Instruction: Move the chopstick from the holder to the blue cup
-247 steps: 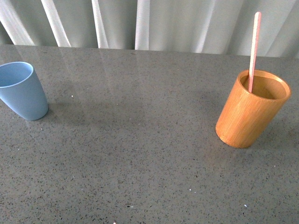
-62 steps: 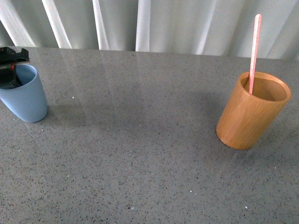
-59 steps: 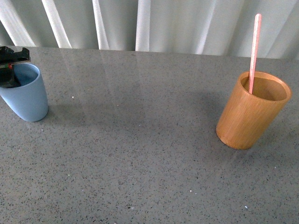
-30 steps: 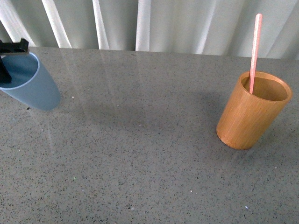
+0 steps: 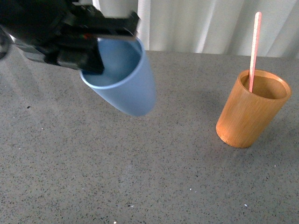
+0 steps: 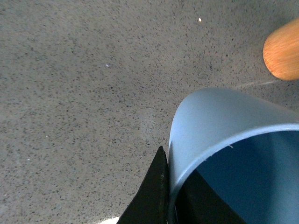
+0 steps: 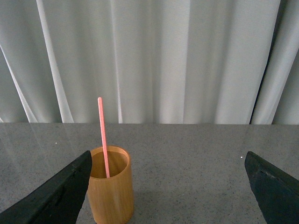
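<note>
Right jaws: spread wide and empty. In the right wrist view the holder (image 7: 109, 184) sits ahead of them, off toward one finger and not yet straddled.
Surface (image 5: 140, 182): grey speckled stone. We'd land the cup on the bare stretch on the holder's left-arm side.
Holder: upright, base flat, nothing touching it.
Chopstick (image 5: 254, 46): stands in the holder, close to upright, with its upper length well above the rim. It's free to grab from above.
Blue cup (image 5: 126, 86): well apart from the holder on its left-arm side. It's tilted with the mouth towards us, and we judge it clear of the surface.
Left jaws: clamped on the cup's rim wall, one finger outside and, as far as the left wrist view shows, one inside. That's a thin pinch, so we'd move slowly. We'd level the cup before lowering it, then put the base down flat near the holder without touching it. We'd only let go once it stands.
Curtain (image 5: 196, 23): pale folds behind the holder, out of the way.
</note>
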